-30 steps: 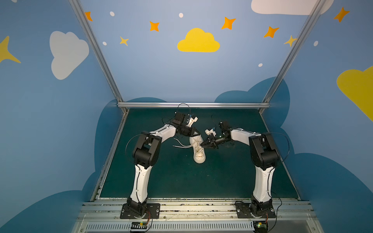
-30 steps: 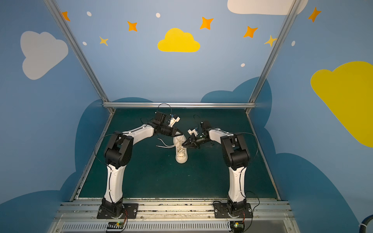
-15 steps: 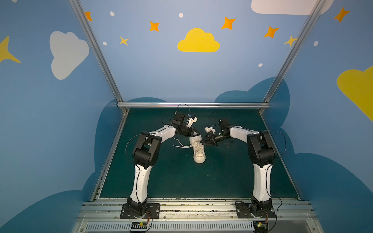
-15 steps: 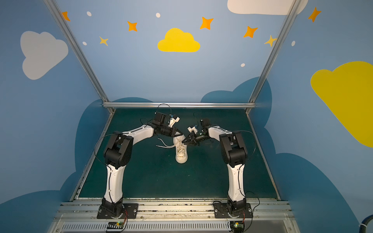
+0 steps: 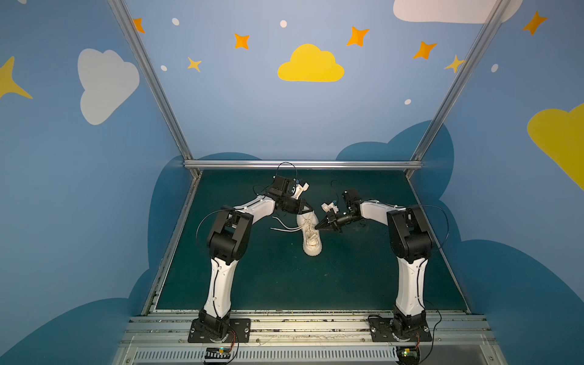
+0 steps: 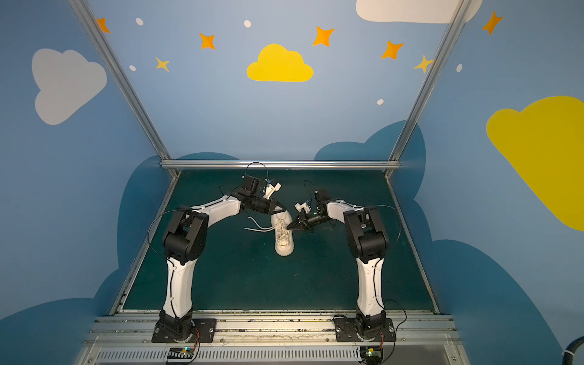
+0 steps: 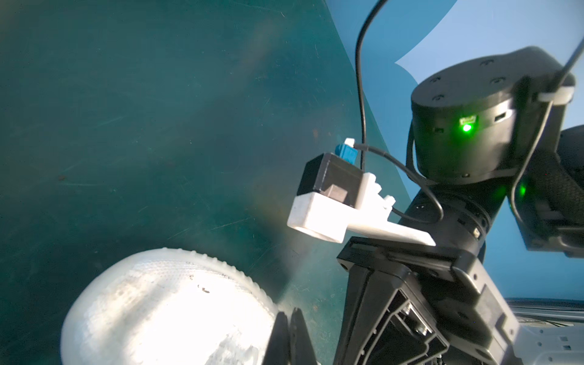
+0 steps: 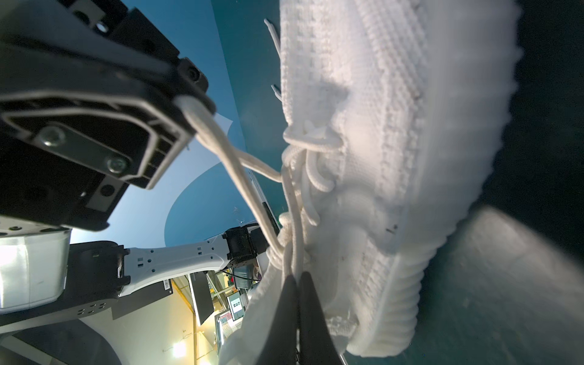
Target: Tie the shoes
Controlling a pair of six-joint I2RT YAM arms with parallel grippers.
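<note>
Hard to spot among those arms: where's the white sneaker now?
In both top views the sneaker lies centrally on the green mat, between the left pincer and right pincer, which pinch its laces.

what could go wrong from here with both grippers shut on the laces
1. The left gripper and right gripper both pinch the laces close to the sneaker; nothing pins it, so pulling may drag or tip it.
2. The right gripper grips at its very fingertips, so the lace could slip out.
3. Loose lace ends on the mat could snag.
</note>
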